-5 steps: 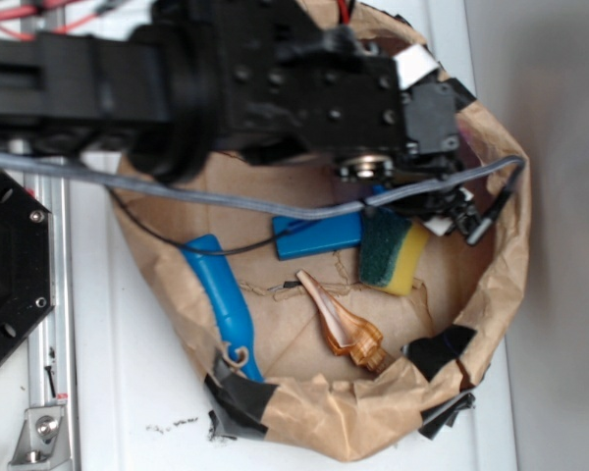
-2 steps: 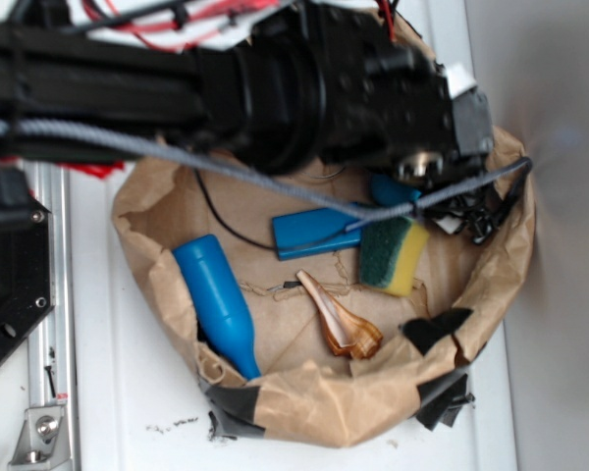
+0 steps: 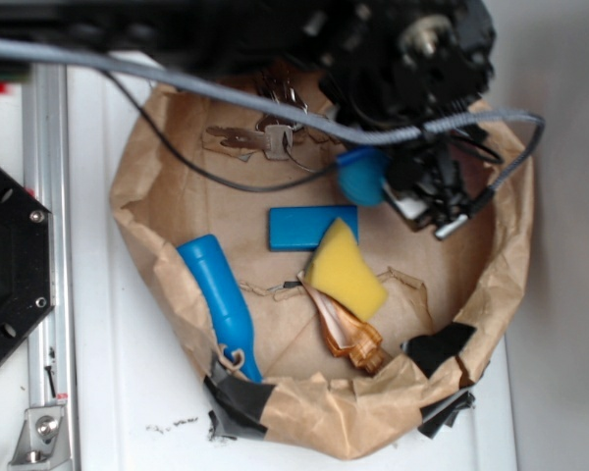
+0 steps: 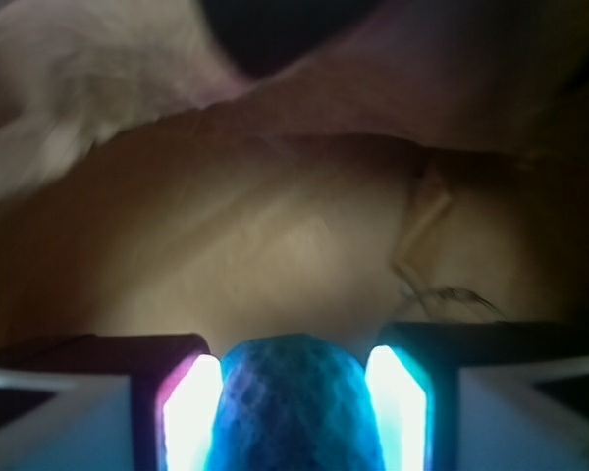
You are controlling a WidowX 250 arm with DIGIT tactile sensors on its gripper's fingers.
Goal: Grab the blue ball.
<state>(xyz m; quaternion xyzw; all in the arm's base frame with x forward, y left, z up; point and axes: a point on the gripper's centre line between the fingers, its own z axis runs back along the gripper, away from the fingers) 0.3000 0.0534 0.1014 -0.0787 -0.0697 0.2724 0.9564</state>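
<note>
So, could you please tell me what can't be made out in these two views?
- Exterior view: the gripper is blurred, and cable and arm cover it; the jaws can't be traced.
- Exterior view: the blue ball is partly hidden by the gripper.
- Wrist view: the ball's lower half is cut off by the bottom edge.

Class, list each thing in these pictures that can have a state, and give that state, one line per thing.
end effector: shut on the blue ball
blue ball: held between the fingers
yellow sponge: tilted, resting on the brown seashell
blue block: lying flat
blue bottle: lying against the paper wall
keys: lying flat
paper bag: open, rim taped
</note>
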